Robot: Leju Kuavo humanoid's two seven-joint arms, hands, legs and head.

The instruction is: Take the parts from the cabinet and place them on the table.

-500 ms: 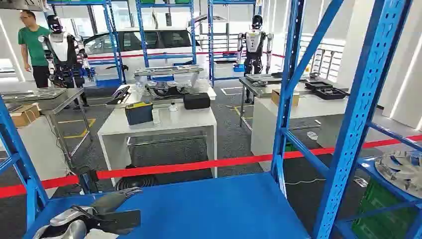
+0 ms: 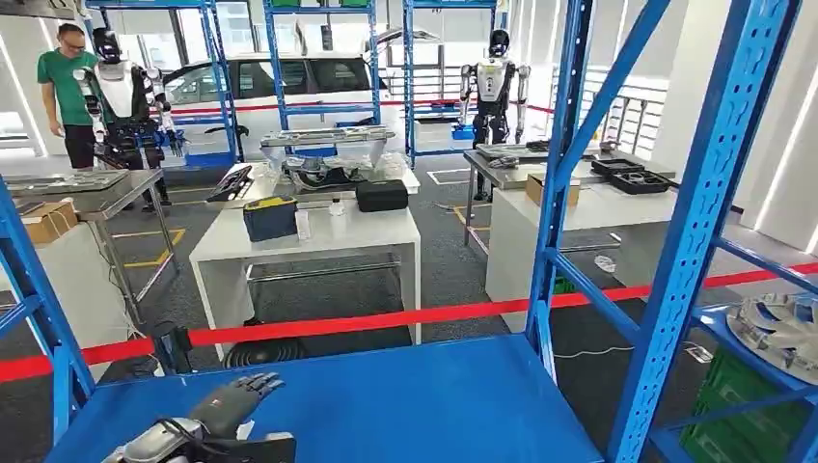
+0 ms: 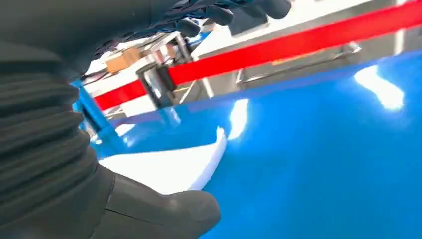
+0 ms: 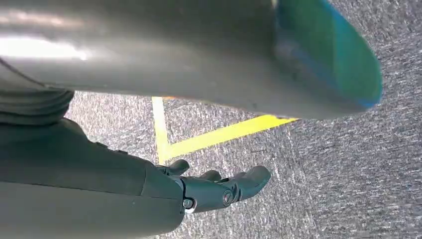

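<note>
Left hand (image 2: 230,405), fingers apart and grasping nothing, is hovering at seven o'clock over the blue cabinet shelf (image 2: 405,395), likely reaching for the white part (image 3: 169,167) lying beneath it; right hand (image 4: 219,191) is hanging unclenched, empty.

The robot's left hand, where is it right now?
In the head view the left hand is low on the left, over the blue shelf, just before the red tape.

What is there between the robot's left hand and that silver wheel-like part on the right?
In the head view, a bare stretch of blue shelf lies beyond the left hand, then a slanted blue post before the silver part.
</note>
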